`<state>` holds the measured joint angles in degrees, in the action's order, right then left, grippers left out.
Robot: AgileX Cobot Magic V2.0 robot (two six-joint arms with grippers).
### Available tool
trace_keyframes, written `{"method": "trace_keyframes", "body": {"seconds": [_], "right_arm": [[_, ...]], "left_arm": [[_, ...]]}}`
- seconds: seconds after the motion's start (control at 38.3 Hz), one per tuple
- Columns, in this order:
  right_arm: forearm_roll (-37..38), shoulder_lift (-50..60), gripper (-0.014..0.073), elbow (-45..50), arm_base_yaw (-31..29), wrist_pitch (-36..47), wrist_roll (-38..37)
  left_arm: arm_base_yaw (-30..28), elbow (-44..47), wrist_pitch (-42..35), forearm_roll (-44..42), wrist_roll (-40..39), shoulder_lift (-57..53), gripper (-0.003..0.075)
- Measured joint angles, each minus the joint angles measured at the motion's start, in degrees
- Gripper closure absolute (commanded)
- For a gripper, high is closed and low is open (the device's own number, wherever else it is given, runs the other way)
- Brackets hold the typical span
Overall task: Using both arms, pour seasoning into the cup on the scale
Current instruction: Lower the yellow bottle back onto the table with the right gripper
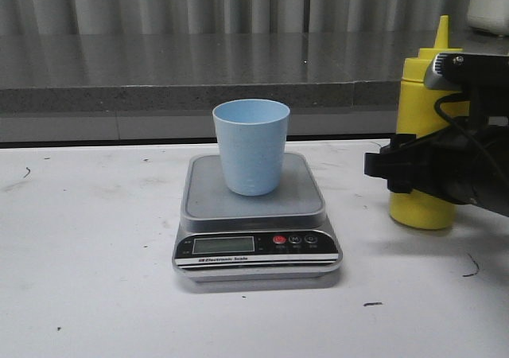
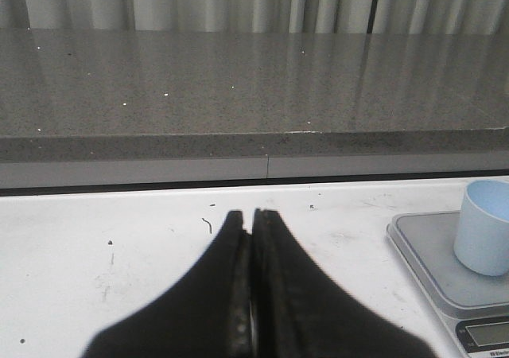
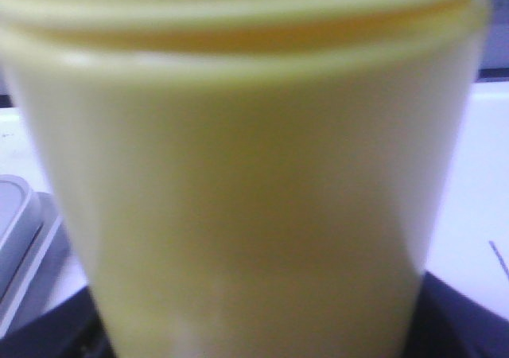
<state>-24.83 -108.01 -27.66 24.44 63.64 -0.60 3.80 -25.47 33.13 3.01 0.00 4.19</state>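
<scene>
Cup [image 1: 251,145] upright on scale [image 1: 256,219]

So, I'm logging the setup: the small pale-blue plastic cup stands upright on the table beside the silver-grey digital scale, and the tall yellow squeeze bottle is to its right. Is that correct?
Not quite. The small pale-blue plastic cup stands upright on the square platform of the silver-grey digital scale, not on the table beside it; the front view shows this. The tall yellow squeeze bottle is indeed to its right.

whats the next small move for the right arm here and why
Probably open the right gripper to let go of the yellow seasoning bottle, then close on it again. The bottle stands upright on the table and fills the right wrist view, so the gripper is at it, though a firm grasp cannot be confirmed. The cup already stands on the scale, ready for pouring.
</scene>
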Motion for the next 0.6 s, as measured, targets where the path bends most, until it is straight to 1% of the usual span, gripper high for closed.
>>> {"method": "trace_keyframes", "body": {"seconds": [0.08, 0.13, 0.18, 0.26, 0.5, 0.6], "right_arm": [[0.02, 0.0, 0.0167, 0.0, 0.0, 0.08, -0.09], [0.12, 0.0, 0.0078, 0.0, 0.0, 0.08, -0.09], [0.12, 0.0, 0.0034, 0.0, 0.0, 0.08, -0.09], [0.12, 0.0, 0.0008, 0.0, 0.0, 0.43, -0.09], [0.22, 0.0, 0.001, -0.1, 0.0, 1.36, -0.13], [2.18, 0.0, 0.001, 1.1, 0.0, 1.4, -0.13]], "left_arm": [[0.0, 0.0, 0.0, 0.0, 0.0, 0.0, 0.074], [0.0, 0.0, 0.0, 0.0, 0.0, 0.0, 0.074], [0.0, 0.0, 0.0, 0.0, 0.0, 0.0, 0.074], [0.0, 0.0, 0.0, 0.0, 0.0, 0.0, 0.074], [0.0, 0.0, 0.0, 0.09, 0.0, 0.0, 0.074], [0.0, 0.0, 0.0, 0.09, 0.0, 0.0, 0.074]]}}
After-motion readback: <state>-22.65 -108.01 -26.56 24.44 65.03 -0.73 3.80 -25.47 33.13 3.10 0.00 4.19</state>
